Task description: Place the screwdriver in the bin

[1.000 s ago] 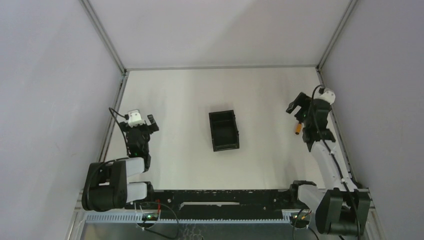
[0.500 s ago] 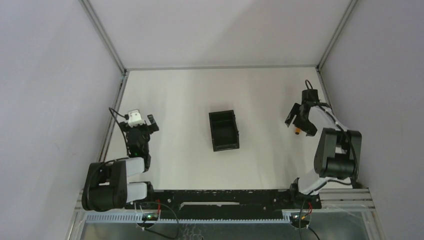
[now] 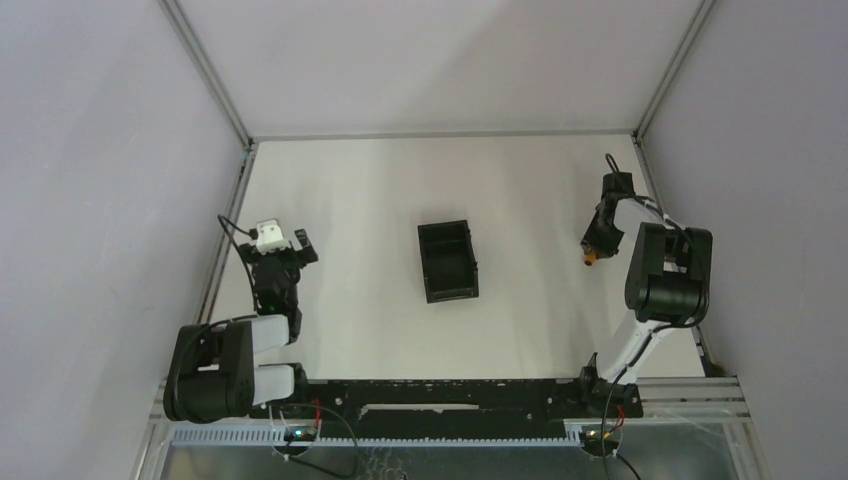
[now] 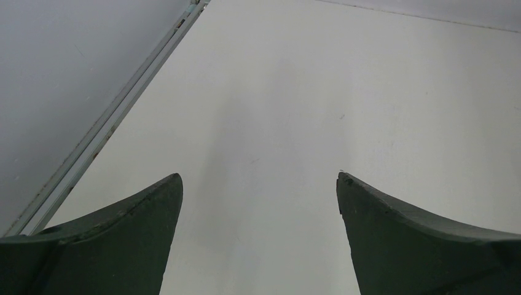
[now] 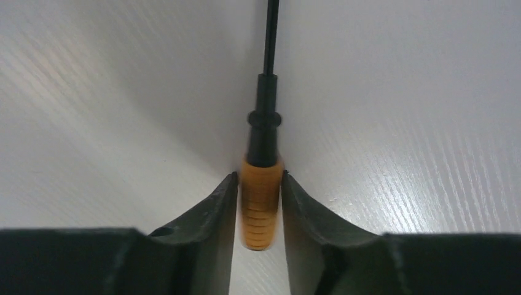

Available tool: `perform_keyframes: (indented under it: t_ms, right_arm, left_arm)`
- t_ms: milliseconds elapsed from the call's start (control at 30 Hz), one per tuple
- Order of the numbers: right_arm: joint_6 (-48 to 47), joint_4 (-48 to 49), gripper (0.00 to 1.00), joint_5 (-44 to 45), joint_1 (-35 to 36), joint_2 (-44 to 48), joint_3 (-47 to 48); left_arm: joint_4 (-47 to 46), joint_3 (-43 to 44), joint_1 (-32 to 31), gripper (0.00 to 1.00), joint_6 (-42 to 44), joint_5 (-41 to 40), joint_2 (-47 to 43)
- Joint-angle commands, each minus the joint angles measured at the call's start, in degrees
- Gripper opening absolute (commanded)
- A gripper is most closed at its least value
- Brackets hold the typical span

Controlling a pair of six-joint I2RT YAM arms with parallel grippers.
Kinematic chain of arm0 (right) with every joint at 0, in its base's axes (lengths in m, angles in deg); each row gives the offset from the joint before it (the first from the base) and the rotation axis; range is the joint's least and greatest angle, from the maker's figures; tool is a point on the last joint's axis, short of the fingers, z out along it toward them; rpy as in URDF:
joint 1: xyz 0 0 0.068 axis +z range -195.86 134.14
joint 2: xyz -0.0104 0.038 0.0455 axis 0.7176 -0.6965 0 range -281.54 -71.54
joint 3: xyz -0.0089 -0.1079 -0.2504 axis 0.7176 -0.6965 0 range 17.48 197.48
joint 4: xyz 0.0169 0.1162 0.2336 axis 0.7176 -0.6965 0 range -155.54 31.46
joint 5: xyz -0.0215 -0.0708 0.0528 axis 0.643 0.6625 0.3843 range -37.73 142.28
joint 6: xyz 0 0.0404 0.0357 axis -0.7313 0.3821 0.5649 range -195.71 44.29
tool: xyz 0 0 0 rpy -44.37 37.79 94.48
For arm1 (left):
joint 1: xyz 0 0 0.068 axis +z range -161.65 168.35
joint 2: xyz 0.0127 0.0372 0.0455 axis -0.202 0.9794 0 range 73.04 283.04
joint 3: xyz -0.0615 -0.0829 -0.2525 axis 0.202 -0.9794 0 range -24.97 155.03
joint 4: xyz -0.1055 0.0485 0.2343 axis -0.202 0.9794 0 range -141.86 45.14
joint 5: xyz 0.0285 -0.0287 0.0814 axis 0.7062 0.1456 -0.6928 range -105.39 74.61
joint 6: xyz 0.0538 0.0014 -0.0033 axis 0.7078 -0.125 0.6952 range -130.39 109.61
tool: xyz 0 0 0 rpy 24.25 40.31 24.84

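The right gripper (image 5: 259,179) is clenching the one screwdriver (image 5: 260,206) by its orange handle, at the table's (image 3: 380,200) right side, well apart from the one bin (image 3: 424,265). The left gripper (image 4: 258,175) is gaping open.

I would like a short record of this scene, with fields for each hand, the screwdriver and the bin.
right hand: shut on the orange handle of the screwdriver, one finger on each side
screwdriver place: right side of the table, dark shaft pointing away from the wrist
bin: mid-table, empty, apart from the screwdriver
left hand: open, holding nothing, at the left side
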Motion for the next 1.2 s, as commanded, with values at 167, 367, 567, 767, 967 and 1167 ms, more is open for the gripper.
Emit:
perform_keyframes:
  t_ms: [167,367,567,767,967,1167]
  right_arm:
    - [-3.01,-0.63,0.14,2.53,0.56,6.28,0.86]
    - [-6.44,-3.49,0.13,5.92,9.48,19.40,0.85]
    - [-15.69,-2.16,0.11,-0.43,29.71,27.86,0.28]
    - [-24.07,2.51,0.12,-7.78,45.81,28.36,0.21]
    - [-26.84,4.96,0.15,-6.57,53.18,22.75,0.24]
    - [-24.23,7.38,0.22,-7.91,55.18,15.82,0.28]
  left_arm:
    - [-1.92,1.98,-0.24,1.00,1.21,-0.07,-0.44]
    - [-1.92,1.91,-0.23,1.00,1.21,-0.05,-0.44]
    - [-1.92,1.92,-0.27,1.00,1.22,-0.09,-0.44]
    - [-1.92,1.91,-0.27,1.00,1.21,-0.04,-0.45]
    - [-1.92,1.97,-0.25,1.00,1.21,-0.05,-0.44]
    - [-1.92,1.93,-0.25,1.00,1.21,-0.08,-0.44]
